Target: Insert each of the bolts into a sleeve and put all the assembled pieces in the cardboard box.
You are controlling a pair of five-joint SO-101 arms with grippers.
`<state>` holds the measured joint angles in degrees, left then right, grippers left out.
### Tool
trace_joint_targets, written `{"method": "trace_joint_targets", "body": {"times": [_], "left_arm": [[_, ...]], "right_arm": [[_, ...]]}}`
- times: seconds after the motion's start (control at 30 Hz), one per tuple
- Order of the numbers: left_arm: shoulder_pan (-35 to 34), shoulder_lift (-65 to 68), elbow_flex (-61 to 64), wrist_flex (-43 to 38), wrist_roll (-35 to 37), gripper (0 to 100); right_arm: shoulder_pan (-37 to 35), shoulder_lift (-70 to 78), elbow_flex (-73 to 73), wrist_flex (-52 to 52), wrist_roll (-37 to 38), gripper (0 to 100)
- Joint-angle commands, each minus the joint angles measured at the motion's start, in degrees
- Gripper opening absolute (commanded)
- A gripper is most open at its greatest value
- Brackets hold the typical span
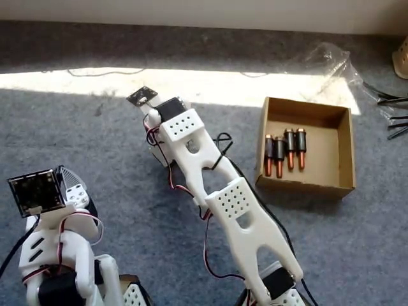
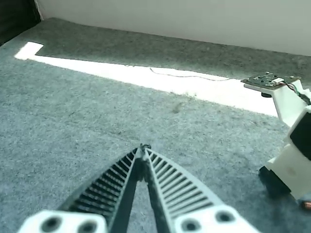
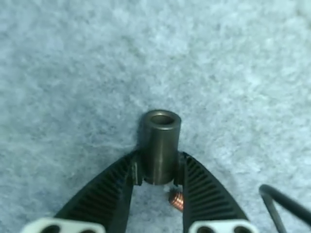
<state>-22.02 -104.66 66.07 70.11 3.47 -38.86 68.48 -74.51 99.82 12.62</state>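
My right gripper (image 3: 159,163) is opening around a dark metal sleeve (image 3: 160,144), which stands upright on the grey carpet with its bore showing. The copper threaded end of a bolt (image 3: 176,199) lies just in front of the sleeve, between the fingers. In the high view the right arm (image 1: 191,146) stretches over the middle of the floor and hides its own gripper. The cardboard box (image 1: 341,150) sits to its right and holds several assembled pieces (image 1: 285,150) side by side. My left gripper (image 2: 142,149) is shut on nothing, raised well above bare carpet at the near left.
A clear plastic bag (image 1: 331,60) lies beyond the box, and black ties (image 1: 390,115) lie at the right edge. A sunlit strip (image 1: 95,80) crosses the carpet at the back. The right arm's wrist (image 2: 291,145) stands well to the right of the left gripper.
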Motion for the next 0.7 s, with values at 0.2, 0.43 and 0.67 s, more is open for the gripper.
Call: {"method": "trace_joint_targets", "body": {"times": [0.2,0.43,0.67], "left_arm": [[0.75,0.22,2.07,-4.31,-0.26,0],[0.75,0.22,2.07,-4.31,-0.26,0],[0.75,0.22,2.15,-4.31,-0.26,0]], "right_arm": [[-0.66,-4.70,0.75,1.10,0.70,15.0],[-1.27,-5.58,0.75,0.66,0.70,15.3],[-0.92,-6.46,-1.54,-0.13,0.79,15.3]]}}
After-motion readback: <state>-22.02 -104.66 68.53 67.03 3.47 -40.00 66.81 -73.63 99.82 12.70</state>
